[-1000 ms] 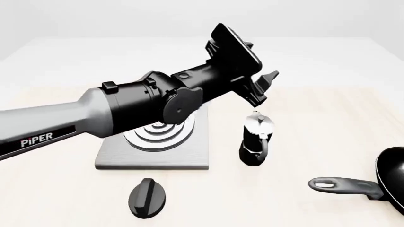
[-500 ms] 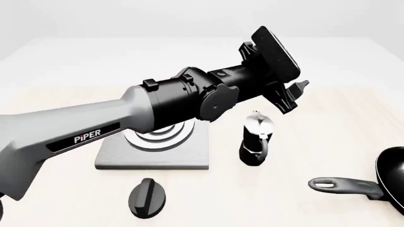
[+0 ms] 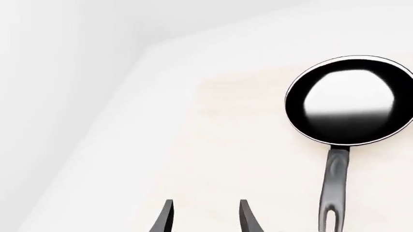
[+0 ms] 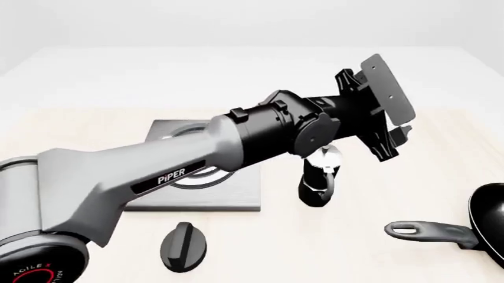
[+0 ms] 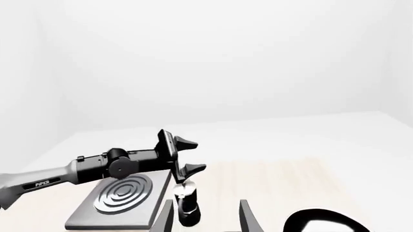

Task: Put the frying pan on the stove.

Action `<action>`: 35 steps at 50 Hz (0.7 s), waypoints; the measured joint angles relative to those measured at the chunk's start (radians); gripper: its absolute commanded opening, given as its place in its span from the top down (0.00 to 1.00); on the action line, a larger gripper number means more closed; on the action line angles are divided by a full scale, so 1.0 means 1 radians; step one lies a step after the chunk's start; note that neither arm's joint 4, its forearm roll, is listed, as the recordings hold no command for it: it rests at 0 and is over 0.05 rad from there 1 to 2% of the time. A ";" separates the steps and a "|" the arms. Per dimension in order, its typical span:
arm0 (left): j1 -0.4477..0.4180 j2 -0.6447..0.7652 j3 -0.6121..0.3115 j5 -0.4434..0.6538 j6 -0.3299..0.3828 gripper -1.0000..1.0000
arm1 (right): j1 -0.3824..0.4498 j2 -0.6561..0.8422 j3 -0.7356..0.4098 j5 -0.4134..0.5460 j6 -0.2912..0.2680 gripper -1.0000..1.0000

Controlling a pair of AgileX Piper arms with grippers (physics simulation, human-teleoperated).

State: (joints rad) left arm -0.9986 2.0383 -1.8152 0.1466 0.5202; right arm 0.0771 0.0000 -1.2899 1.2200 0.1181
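Observation:
The frying pan (image 4: 490, 213) lies at the table's right edge, cut off by the front view, its long handle (image 4: 431, 230) pointing left. The left wrist view shows it whole (image 3: 348, 100), with a glossy black inside. The stove (image 4: 228, 197) sits left of centre, partly hidden by my left arm. My left gripper (image 4: 398, 142) is open and empty, in the air just right of the moka pot and well up-left of the pan; it also shows in the right wrist view (image 5: 192, 155). My right gripper (image 5: 205, 215) is open and empty, and is out of the front view.
A black-and-silver moka pot (image 4: 318, 180) stands upright between stove and pan, below my left wrist. A black oval knob (image 4: 185, 246) lies in front of the stove. In the right wrist view the stove (image 5: 119, 197) and moka pot (image 5: 187, 205) show too.
My left arm has swung to the right, carrying the open gripper from over the stove's right side to past the moka pot, toward the pan. The pan, pot and knob have not moved.

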 measured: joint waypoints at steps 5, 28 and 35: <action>-0.010 0.028 -0.034 0.026 0.008 0.00 | 0.000 0.000 0.001 0.000 0.002 0.00; -0.042 0.147 -0.138 0.099 0.035 0.00 | -0.001 0.000 0.004 0.000 0.010 0.00; -0.057 0.170 -0.147 0.103 0.028 0.00 | -0.001 0.000 0.005 0.000 0.013 0.00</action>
State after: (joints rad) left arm -1.0554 2.2078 -1.9621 0.2493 0.5478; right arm 0.0764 0.0000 -1.2849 1.2200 0.1308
